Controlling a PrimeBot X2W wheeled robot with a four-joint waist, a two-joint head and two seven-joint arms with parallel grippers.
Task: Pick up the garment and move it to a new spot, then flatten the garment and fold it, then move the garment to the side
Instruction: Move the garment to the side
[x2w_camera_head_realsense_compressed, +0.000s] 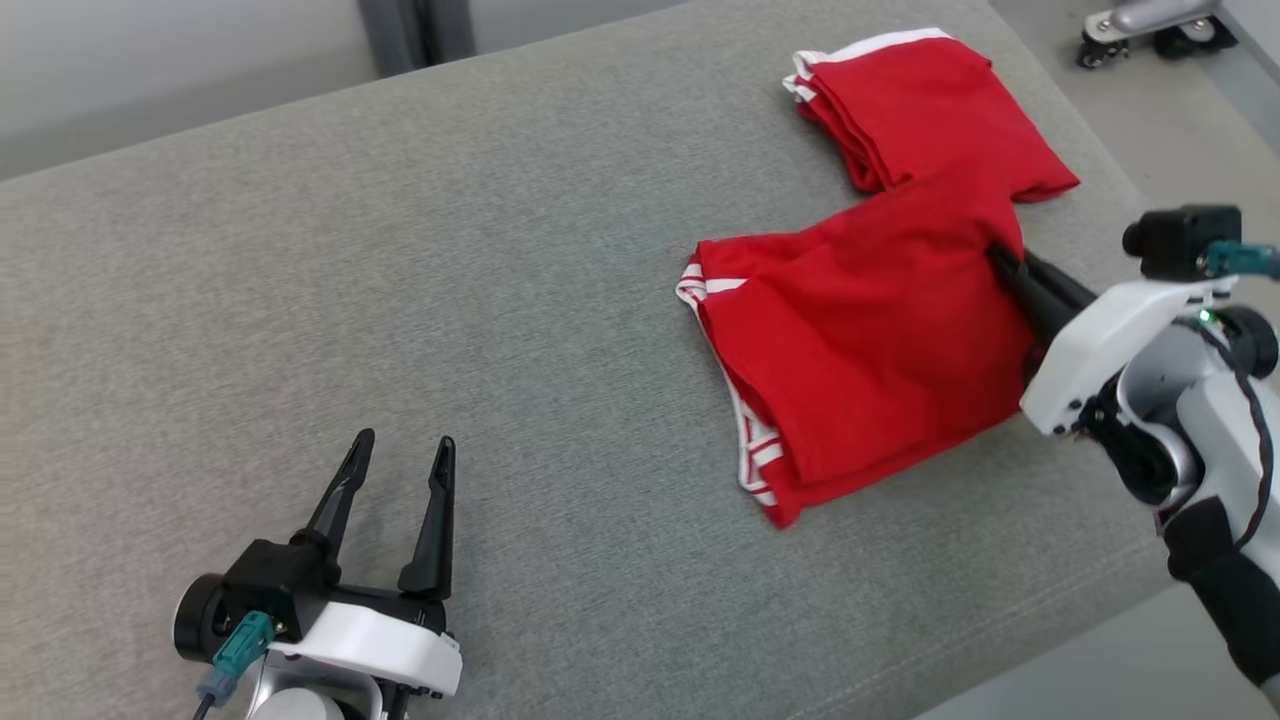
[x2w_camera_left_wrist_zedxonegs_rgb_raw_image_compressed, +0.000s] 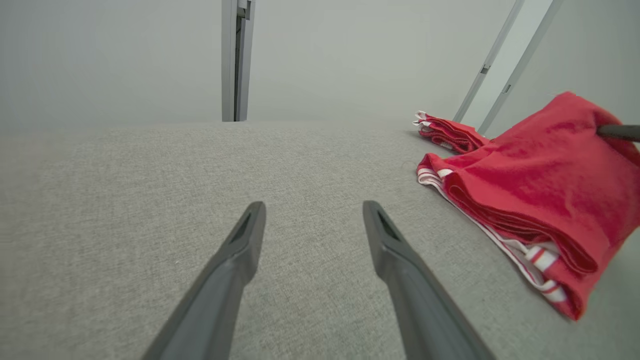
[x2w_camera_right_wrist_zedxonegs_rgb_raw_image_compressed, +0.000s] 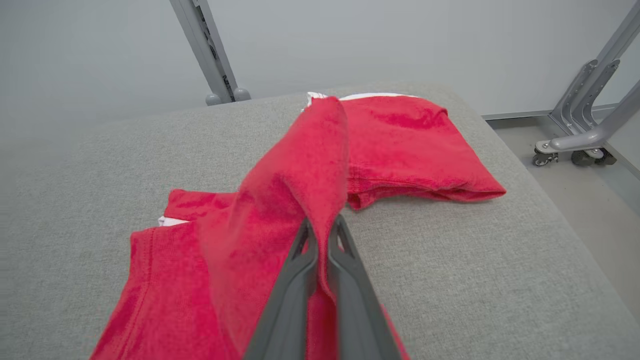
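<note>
Garment (x2w_camera_head_realsense_compressed: 860, 340), red, part-folded on the tabletop (x2w_camera_head_realsense_compressed: 400, 250): my right jaws pinched on its lifted fold, left jaws spread and empty; folding seemingly unfinished, sideways move outstanding.

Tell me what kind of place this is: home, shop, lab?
Probably a robotics lab or test cell, not a home. Cues: a grey fabric-covered work surface with a red garment on it, bare pale walls, and a metal frame on caster wheels standing on the floor.

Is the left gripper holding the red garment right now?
No, the left gripper stands open, apart from the red garment on the grey surface.
</note>
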